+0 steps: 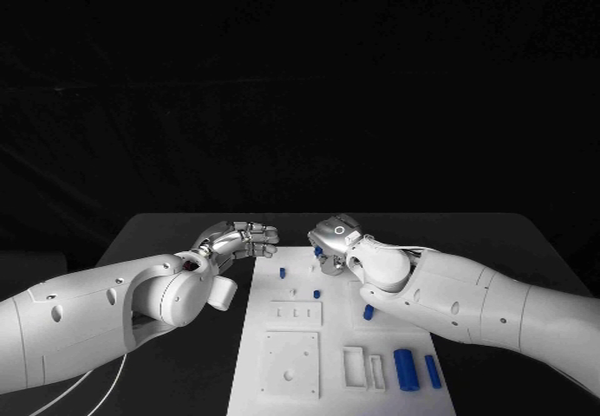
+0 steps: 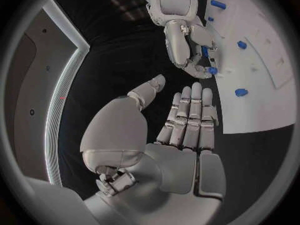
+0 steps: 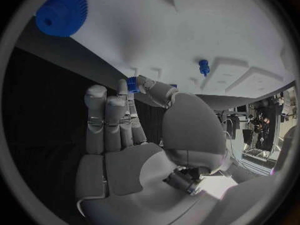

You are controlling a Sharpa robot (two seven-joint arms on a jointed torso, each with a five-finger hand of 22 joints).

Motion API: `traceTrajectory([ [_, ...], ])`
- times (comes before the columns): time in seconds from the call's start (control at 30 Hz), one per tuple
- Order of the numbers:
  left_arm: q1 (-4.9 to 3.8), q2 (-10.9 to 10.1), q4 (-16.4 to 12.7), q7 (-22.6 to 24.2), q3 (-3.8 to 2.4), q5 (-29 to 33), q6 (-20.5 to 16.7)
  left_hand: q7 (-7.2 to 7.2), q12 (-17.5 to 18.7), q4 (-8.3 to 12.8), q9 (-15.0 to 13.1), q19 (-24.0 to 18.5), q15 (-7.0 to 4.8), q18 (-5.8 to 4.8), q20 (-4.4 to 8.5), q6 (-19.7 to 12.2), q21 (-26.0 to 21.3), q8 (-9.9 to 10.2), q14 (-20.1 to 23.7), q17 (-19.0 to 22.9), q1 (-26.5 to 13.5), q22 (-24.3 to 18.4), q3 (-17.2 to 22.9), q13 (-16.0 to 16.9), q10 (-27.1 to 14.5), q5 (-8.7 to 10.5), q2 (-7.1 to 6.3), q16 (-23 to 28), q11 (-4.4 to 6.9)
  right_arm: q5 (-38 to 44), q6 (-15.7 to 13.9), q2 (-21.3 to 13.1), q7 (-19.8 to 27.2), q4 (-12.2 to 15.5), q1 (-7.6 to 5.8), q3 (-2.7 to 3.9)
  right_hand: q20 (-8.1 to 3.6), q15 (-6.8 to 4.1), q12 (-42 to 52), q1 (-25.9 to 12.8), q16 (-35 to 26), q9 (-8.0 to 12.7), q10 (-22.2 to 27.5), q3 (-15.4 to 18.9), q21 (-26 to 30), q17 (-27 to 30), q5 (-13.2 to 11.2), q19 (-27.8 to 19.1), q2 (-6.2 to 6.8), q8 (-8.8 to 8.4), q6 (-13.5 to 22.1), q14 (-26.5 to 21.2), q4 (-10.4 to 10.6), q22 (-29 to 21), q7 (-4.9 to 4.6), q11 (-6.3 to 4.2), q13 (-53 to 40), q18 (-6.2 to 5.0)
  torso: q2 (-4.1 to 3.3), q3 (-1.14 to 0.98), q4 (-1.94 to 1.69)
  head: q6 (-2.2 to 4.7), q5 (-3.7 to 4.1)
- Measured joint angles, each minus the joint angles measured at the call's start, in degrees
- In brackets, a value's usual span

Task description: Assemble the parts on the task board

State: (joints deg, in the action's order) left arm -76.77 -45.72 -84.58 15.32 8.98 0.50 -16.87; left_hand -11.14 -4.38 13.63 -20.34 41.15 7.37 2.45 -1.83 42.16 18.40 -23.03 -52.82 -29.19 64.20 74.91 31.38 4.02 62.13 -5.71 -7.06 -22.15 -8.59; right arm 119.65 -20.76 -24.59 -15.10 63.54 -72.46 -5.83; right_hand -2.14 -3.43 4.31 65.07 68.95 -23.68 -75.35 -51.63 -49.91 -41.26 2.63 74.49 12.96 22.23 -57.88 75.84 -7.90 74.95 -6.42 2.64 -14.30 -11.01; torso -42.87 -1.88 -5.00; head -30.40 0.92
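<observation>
The white task board (image 1: 282, 394) lies in the middle of the black table. My right hand (image 1: 337, 243) hovers over the board's far end and pinches a small blue part (image 3: 132, 84) between thumb and fingertip; the left wrist view shows that same blue part (image 2: 212, 70) in the right hand (image 2: 187, 42). My left hand (image 1: 238, 240) sits just left of the board's far corner, close to the right hand. Its fingers (image 2: 187, 120) are stretched out with the thumb apart, and nothing is in it. Small blue pegs (image 1: 283, 272) (image 1: 317, 293) stand on the board.
Two blue cylinders (image 1: 407, 368) (image 1: 432, 371) lie at the board's near right, beside white slotted blocks (image 1: 362, 364). A square white plate (image 1: 290, 364) sits at the near left. Another blue peg (image 1: 369, 312) stands by my right forearm. A blue gear (image 3: 61, 16) rests on the board.
</observation>
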Motion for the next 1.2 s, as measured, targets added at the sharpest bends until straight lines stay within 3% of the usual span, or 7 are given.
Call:
traceTrajectory([
  [1.2,-0.35,0.27,-0.11,-0.03,0.0,-0.35,0.0,0.0,0.0,0.0,0.0,0.0,0.0,-0.26,0.0,0.0,0.0,0.22,0.0,0.0,0.0,0.04,0.0,0.0,0.0,0.0,0.0,-0.01,0.0,-1.07,0.69,1.24,0.43,-1.6,-0.02,-0.01,0.22,0.07,-0.17,0.34,0.0,0.04,-0.1,-0.08,0.0,0.19,-0.19,-0.19,0.25,-0.15,-0.24,-0.31,-0.24,-0.02,-0.02,0.11,0.08,0.0,-0.09,0.04,-0.06,-0.41,-0.29],
])
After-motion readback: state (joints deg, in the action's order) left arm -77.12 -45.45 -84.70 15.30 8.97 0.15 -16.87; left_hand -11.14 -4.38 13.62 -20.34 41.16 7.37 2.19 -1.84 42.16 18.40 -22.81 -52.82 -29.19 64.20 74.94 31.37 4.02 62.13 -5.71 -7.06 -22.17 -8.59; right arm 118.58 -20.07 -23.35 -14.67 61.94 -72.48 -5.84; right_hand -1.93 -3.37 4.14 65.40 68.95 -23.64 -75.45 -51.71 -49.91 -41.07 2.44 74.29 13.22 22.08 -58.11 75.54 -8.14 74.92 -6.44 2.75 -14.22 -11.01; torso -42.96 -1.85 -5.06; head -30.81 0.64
